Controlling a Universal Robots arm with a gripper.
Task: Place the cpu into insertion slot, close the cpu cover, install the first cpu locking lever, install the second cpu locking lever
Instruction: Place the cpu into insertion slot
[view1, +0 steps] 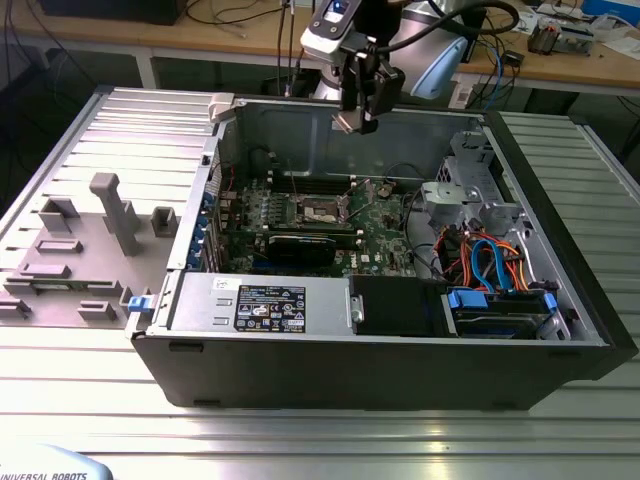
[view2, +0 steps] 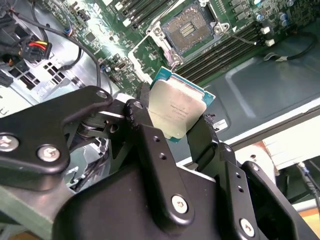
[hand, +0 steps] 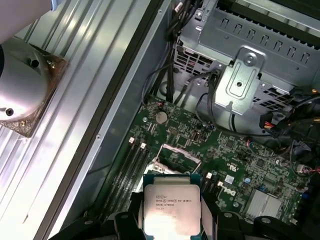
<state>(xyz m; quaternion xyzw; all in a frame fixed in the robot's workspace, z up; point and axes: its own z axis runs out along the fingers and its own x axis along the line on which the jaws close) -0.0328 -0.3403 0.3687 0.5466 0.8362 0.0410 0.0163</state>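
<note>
My gripper (view1: 358, 118) hangs above the back wall of the open computer case (view1: 400, 380), shut on the cpu (view1: 345, 122). In both wrist views the black fingers (view2: 145, 125) clamp two opposite edges of the cpu (view2: 177, 107) (hand: 170, 207), its dull silver top facing the cameras. The insertion slot (view1: 318, 210) (view2: 192, 25) lies below on the green motherboard, its dark pin field uncovered inside a silver rim. The cpu is well above it, not touching. A thin wire lever (view2: 245, 37) stands out beside the slot. I cannot make out the cpu cover apart from the rim.
A black graphics card (view1: 300, 245) lies just in front of the slot, with memory slots (view2: 225, 52) beside it. The power supply (view1: 260, 300), a metal drive cage (view1: 470, 190) and orange and blue cables (view1: 485, 260) crowd the case. Grey fixtures (view1: 110, 210) sit on the exterior view's left.
</note>
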